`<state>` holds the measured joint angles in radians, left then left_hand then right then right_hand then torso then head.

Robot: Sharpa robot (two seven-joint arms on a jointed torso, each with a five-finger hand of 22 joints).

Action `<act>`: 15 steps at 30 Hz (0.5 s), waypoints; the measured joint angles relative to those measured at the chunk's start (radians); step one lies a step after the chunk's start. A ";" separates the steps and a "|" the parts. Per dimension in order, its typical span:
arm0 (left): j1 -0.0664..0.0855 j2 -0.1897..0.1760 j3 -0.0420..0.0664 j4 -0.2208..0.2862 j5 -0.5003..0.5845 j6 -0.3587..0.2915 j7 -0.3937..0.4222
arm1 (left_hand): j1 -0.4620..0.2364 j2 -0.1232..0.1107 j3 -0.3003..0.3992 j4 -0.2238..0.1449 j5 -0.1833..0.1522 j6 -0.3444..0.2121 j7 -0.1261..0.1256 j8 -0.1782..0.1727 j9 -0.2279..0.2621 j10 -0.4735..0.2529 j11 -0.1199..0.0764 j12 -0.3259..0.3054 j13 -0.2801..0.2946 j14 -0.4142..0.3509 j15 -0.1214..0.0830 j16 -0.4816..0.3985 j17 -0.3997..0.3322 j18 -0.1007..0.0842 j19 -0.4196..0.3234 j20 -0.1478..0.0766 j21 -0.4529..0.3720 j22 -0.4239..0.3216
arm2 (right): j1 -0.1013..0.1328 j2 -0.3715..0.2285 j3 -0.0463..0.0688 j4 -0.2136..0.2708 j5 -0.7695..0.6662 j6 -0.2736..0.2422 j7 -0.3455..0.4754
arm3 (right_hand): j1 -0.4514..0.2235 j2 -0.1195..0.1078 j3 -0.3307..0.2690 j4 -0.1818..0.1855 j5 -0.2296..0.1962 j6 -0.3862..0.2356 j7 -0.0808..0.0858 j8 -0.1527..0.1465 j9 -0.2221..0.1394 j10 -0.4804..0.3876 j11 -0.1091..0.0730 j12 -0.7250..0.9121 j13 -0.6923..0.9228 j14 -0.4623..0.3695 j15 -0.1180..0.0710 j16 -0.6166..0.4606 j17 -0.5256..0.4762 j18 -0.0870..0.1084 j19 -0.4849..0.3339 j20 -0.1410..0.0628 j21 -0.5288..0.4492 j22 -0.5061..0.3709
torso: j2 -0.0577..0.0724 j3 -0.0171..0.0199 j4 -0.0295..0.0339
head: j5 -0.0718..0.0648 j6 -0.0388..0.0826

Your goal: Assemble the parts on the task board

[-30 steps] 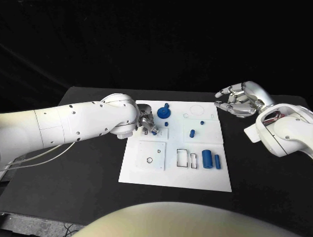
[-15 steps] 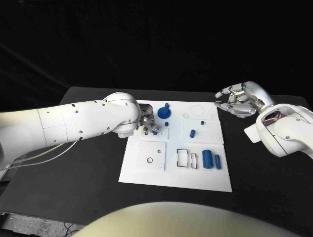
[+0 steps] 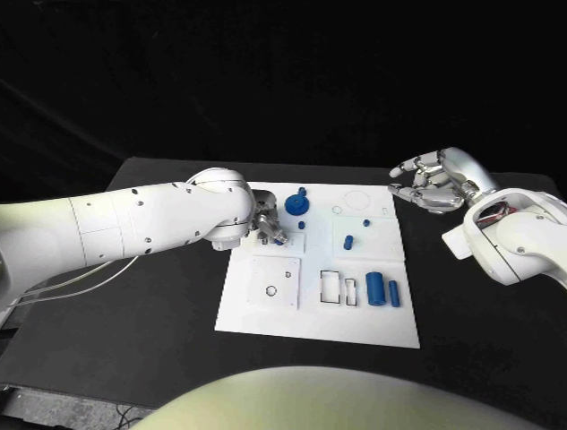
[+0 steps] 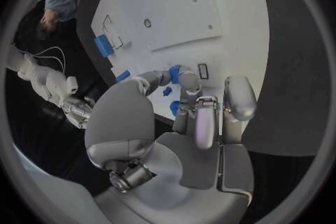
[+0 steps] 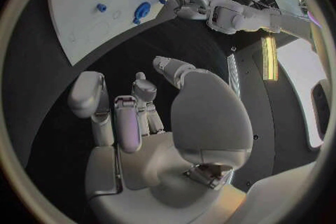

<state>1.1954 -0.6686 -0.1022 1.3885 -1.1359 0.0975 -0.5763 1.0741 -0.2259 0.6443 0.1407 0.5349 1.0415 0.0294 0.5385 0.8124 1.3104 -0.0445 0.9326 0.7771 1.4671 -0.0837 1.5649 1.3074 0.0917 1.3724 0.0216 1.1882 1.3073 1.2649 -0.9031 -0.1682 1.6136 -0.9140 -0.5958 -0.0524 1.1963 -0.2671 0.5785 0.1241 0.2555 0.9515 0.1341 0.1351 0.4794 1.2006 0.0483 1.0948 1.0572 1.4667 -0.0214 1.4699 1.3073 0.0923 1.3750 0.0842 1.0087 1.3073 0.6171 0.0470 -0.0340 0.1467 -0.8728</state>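
The white task board [image 3: 361,313] lies mid-table. My left hand [image 3: 262,224] is low over its far left part, beside a round blue part with a knob [image 3: 296,204]. In the left wrist view the thumb and a finger pinch a small blue part [image 4: 173,73] just above the board [image 4: 210,5], next to a small slot [image 4: 203,71]. Two more blue pieces [image 4: 168,91] lie beside the hand [image 4: 196,117]. My right hand [image 3: 432,186] hovers off the board's far right corner, fingers curled in with nothing in them [image 5: 140,117].
A short blue peg [image 3: 347,240] stands mid-board and two blue cylinders [image 3: 375,287] lie near the right edge, beside two rectangular slots [image 3: 339,288]. A square plate with a round hole [image 3: 273,291] sits at the near left. Black table surrounds the board.
The left arm has shifted very slightly. The hands and the parts stay where they were.
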 measured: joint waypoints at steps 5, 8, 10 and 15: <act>0.000 0.000 0.000 0.002 -0.004 0.005 -0.003 | 0.000 0.000 0.000 0.000 0.009 0.006 0.001 0.001 -0.001 0.000 0.000 0.005 0.008 -0.004 -0.004 0.000 0.000 0.000 0.004 -0.004 0.005 0.001 | 0.000 0.000 0.000 0.000 0.000 0.000 0.000 | 0.000 0.000 0.000 0.000 0.000 0.000 0.000 0.000 0.000 0.000 0.000 0.000 0.000 0.000 0.000 0.000 0.000 0.000 0.000 0.000 0.000 0.000 | 0.000 -0.0010 0.0002 | -0.001 0.000; 0.000 0.001 0.000 0.002 -0.007 0.006 -0.003 | 0.000 0.000 0.000 0.000 0.009 0.006 0.000 0.001 -0.001 0.002 -0.001 0.005 0.009 -0.004 -0.004 0.000 0.000 0.000 0.004 -0.004 0.005 0.001 | 0.000 0.000 0.000 0.000 0.000 0.000 0.000 | 0.000 0.000 0.000 0.000 0.000 0.000 0.000 0.000 0.000 0.000 0.000 0.000 0.000 0.000 0.000 0.000 0.000 0.000 0.000 0.000 0.000 0.001 | 0.000 -0.0010 0.0008 | -0.001 0.000; 0.000 0.001 0.000 0.003 -0.008 0.006 -0.004 | 0.000 0.000 0.000 0.000 0.009 0.006 0.000 0.001 -0.001 0.002 -0.001 0.005 0.009 -0.004 -0.004 0.000 0.000 0.000 0.004 -0.004 0.005 0.001 | 0.000 0.000 0.000 0.000 0.000 0.000 0.000 | 0.000 0.000 0.000 0.000 0.001 0.000 0.000 0.000 0.000 0.000 0.000 0.000 0.000 0.000 0.000 -0.001 0.000 0.000 0.000 0.000 -0.002 0.001 | 0.000 -0.0010 0.0011 | -0.001 0.000; 0.000 0.004 0.000 0.002 -0.011 0.006 -0.006 | 0.000 0.000 0.000 0.000 0.014 0.008 -0.001 0.001 -0.001 0.004 0.001 0.005 0.010 -0.004 -0.004 0.000 0.000 0.000 0.003 -0.004 0.005 0.001 | 0.000 0.000 0.000 0.000 0.000 0.000 0.000 | 0.000 0.000 0.000 0.000 0.004 0.000 0.000 0.000 0.001 0.000 0.000 0.000 -0.002 0.000 0.000 -0.006 0.001 0.000 0.000 0.000 -0.008 0.001 | 0.000 -0.0009 0.0012 | 0.000 0.000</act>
<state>1.1952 -0.6650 -0.1018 1.3905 -1.1468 0.1030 -0.5820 1.0739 -0.2261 0.6442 0.1407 0.5493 1.0496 0.0281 0.5395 0.8111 1.3139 -0.0439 0.9372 0.7871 1.4632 -0.0874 1.5649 1.3074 0.0918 1.3759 0.0180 1.1927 1.3080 1.2649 -0.9027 -0.1681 1.6134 -0.9138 -0.5958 -0.0526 1.1963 -0.2671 0.5785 0.1241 0.2595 0.9515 0.1341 0.1351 0.4806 1.2006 0.0484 1.0948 1.0548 1.4667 -0.0214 1.4639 1.3080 0.0923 1.3750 0.0842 1.0010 1.3081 0.6171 0.0461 -0.0328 0.1465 -0.8728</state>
